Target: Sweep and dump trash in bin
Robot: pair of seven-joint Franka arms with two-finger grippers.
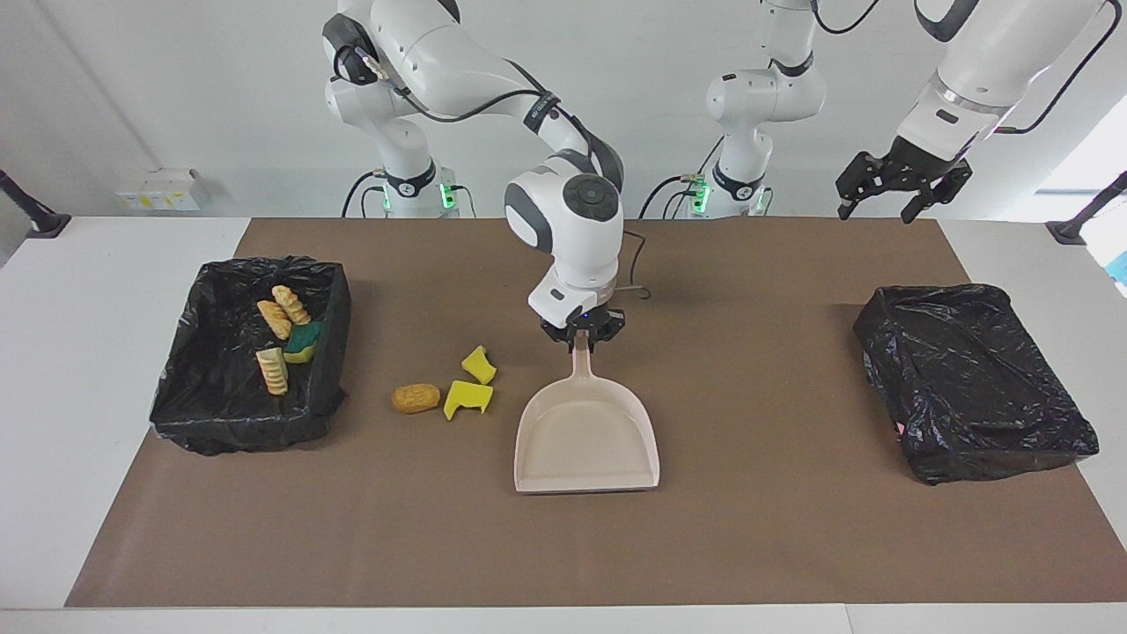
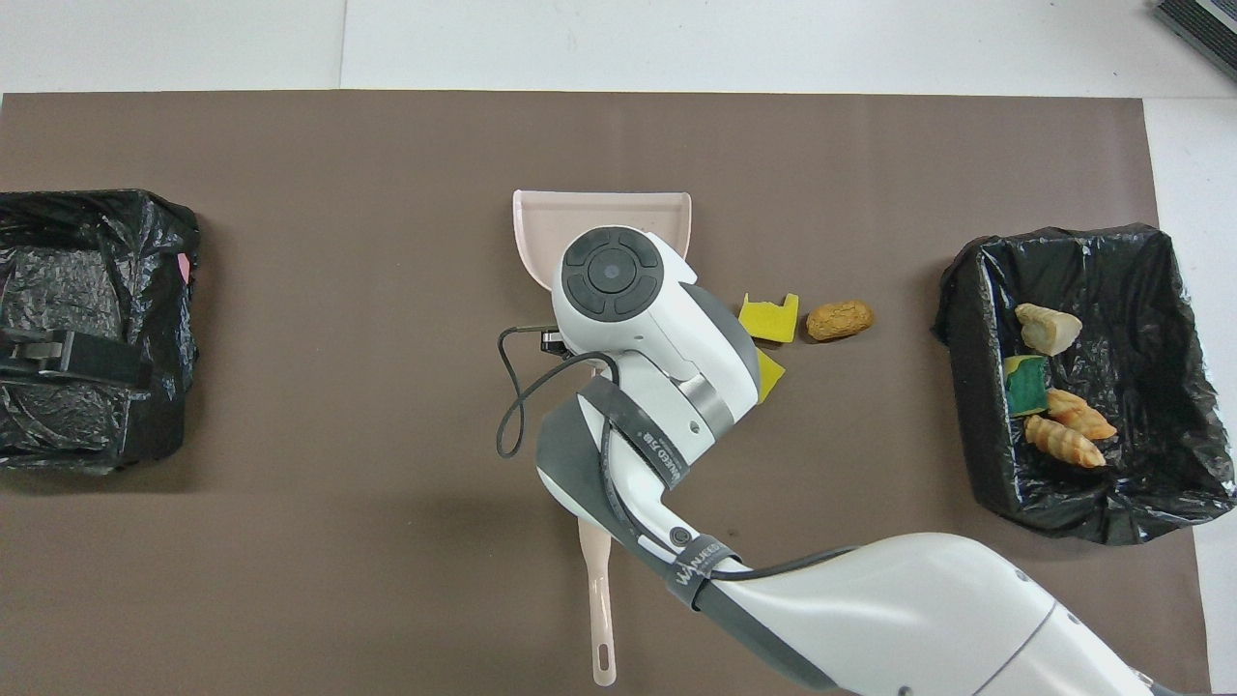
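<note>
Lined bin at the right arm's end of the mat holds three croissant-like pastries and a green-and-yellow sponge, all clustered on the side facing the dustpan. On the mat between that bin and the dustpan lie a brown nugget and two yellow foam pieces, the nugget closest to the bin, the foam just beside it. Dustpan is held just above mid-mat, open lip pointing away from the robots, handle toward them. Right gripper is clamped on the dustpan handle's top end. Hand brush lies on the mat nearer the robots than the dustpan, partly hidden under the right arm. Second lined bin at the left arm's end. Left gripper hangs high above the left arm's side of the mat, fingers spread wide, holding nothing.
</note>
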